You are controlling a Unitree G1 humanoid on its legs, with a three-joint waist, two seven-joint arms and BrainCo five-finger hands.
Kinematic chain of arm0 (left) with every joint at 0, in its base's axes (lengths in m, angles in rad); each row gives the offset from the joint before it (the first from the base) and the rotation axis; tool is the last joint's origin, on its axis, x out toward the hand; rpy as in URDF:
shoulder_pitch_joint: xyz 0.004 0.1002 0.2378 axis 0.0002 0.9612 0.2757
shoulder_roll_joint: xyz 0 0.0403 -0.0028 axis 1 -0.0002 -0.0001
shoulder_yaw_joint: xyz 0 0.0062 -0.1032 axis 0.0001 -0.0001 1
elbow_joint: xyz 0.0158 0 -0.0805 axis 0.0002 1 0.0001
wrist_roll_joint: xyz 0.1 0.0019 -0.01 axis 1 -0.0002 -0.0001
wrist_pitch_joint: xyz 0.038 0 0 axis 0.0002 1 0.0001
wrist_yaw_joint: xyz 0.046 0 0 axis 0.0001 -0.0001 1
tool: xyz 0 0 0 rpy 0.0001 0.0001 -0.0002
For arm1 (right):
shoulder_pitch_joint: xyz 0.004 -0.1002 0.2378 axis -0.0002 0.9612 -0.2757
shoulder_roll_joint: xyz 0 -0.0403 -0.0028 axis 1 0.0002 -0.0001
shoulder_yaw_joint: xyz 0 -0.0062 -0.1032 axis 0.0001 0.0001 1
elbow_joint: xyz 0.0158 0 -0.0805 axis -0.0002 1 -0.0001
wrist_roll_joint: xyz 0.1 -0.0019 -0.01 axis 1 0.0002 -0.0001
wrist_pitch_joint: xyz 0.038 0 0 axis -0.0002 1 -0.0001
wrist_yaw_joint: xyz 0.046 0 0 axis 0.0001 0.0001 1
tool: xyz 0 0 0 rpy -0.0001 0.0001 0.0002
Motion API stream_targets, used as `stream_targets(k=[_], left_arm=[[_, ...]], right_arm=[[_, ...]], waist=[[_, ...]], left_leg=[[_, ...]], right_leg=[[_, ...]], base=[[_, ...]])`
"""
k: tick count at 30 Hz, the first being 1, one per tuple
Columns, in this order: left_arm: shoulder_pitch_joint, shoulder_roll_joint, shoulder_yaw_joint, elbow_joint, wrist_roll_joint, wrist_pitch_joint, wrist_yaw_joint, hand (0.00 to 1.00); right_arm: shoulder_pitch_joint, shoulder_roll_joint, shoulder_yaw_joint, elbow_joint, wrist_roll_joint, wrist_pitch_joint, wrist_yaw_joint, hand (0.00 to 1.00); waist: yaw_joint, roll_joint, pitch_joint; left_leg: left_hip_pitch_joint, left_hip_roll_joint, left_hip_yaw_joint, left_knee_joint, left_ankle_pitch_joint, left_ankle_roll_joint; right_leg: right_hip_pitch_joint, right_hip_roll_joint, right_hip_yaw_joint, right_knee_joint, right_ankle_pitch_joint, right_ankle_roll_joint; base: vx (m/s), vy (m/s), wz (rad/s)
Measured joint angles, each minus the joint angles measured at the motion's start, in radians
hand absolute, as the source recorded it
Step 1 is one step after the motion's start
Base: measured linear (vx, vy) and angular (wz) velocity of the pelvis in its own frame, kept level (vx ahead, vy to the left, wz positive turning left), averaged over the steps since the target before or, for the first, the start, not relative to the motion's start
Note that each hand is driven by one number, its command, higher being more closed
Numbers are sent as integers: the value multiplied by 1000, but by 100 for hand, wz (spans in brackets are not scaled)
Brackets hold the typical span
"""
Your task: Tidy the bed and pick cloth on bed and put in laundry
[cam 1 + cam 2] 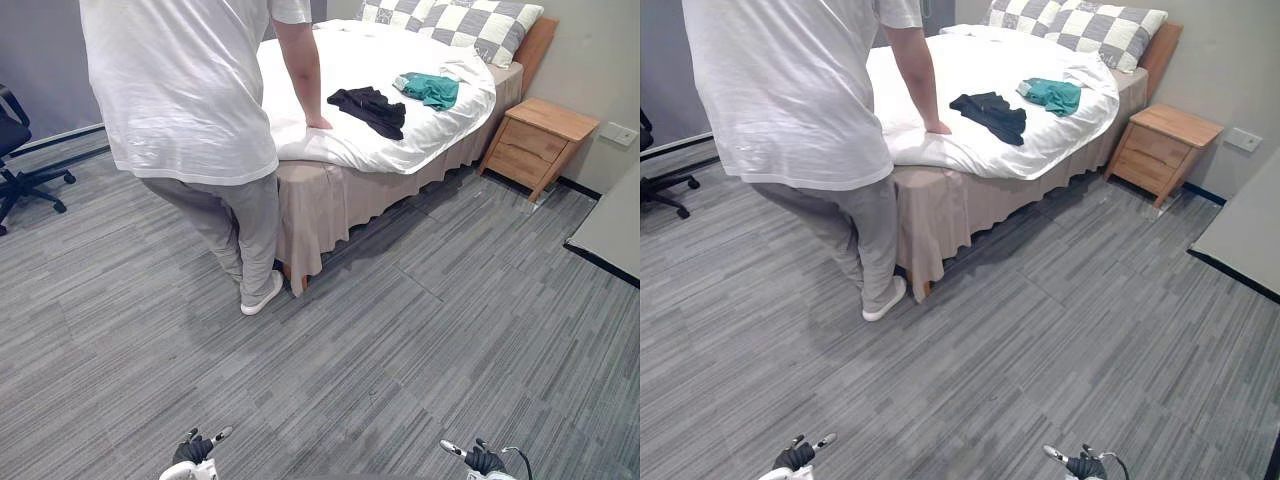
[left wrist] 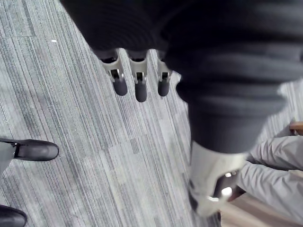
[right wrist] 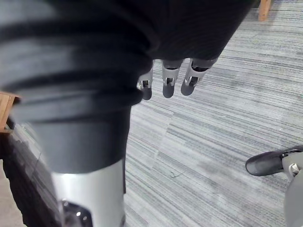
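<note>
Left hand (image 1: 193, 450): fingers (image 2: 140, 90) relaxed, loosely spread, empty, low over floor.
Person (image 1: 190, 100) well ahead of fingers, leaning on bed (image 1: 330, 190) edge. Collision risk if robot walks straight in.
Black cloth (image 1: 370, 108) on duvet, far beyond fingers, just past person's hand. Green cloth (image 1: 432, 89) further on.
Risk: fingers snag duvet with cloth, or one cloth gets missed.
Right hand (image 1: 483, 460): fingers (image 3: 168, 87) loose, empty.
Nightstand (image 1: 540, 140) far ahead. Bump risk if rounding bed.
</note>
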Motion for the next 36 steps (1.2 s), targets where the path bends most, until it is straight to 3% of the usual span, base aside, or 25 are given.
stream_targets(k=[25, 27, 28, 29, 30, 31, 32, 33, 34, 35, 36], left_arm=[[21, -4, 0, -6, 0, -8, -35, 0], [37, -6, 5, -10, 0, -11, -36, 0], [47, -12, 12, -11, 1, -11, -36, 0], [52, -13, 12, -11, 0, -11, -36, 0], [64, -13, 14, -9, 0, -15, -36, 0], [55, -17, 27, -10, 0, -23, -37, 0], [56, -23, 36, -10, 0, -29, -37, 0], [64, -41, 60, -7, -1, -45, -38, 0], [78, -64, 84, 4, -1, -58, -38, 0], [93, -79, 89, 10, -1, -65, -39, 0], [112, -101, 88, 10, -1, -72, -39, 0]], right_arm=[[1, 6, 4, 0, 0, -6, 23, 0], [-1, 5, 10, 0, 0, -10, 29, 0], [0, -5, 29, 0, 0, -11, 30, 0], [0, -12, 46, 0, 0, -11, 30, 0], [-3, -19, 70, 0, 0, -10, 30, 0], [4, -24, 77, 3, 1, -1, 31, 0], [6, -27, 77, 2, 1, 0, 32, 0], [6, -34, 77, 0, 1, -1, 33, 0], [8, -32, 80, -1, 0, -1, 33, 0], [7, -37, 80, -1, 0, 0, 33, 0], [-1, -48, 79, 0, -2, 0, 35, 0]], waist=[[-2, 9, 17], [1, 14, 38], [4, 29, 39], [4, 36, 38], [8, 41, 49], [-1, 37, 63], [0, 35, 71], [6, 32, 89], [7, 41, 110], [7, 47, 113], [11, 58, 119]], left_leg=[[0, 11, 26, 42, -18, -3], [-63, 50, 63, 202, -123, -35], [-109, 93, 90, 313, -188, -70], [-123, 111, 103, 347, -204, -80], [-154, 150, 140, 461, -207, -88], [-244, 207, 163, 675, -168, -86], [-275, 227, 164, 762, -134, -69], [-322, 260, 148, 908, -48, -24], [-376, 260, 104, 1017, -25, -31], [-385, 232, 73, 1024, -73, -52], [-391, 169, 39, 956, -125, -74]], right_leg=[[-2, 2, 2, 20, -8, -10], [-16, -1, -33, 72, -52, -39], [-30, 14, -40, 102, -61, -52], [-39, 25, -40, 119, -66, -51], [-51, 25, -32, 140, -86, -66], [-64, 23, -30, 167, -105, -76], [-63, 21, -23, 183, -114, -80], [-45, 20, 0, 208, -133, -91], [-25, 23, 34, 231, -149, -112], [-13, 20, 59, 245, -163, -116], [9, 6, 98, 254, -176, -121]], base=[[-8, -6, -3], [-76, -98, -45], [-15, -120, -57], [46, -86, -65], [17, -97, -36], [18, -103, -34], [51, -135, -38], [93, -81, -60], [144, -41, -68], [197, 25, -79], [227, 43, -71]])
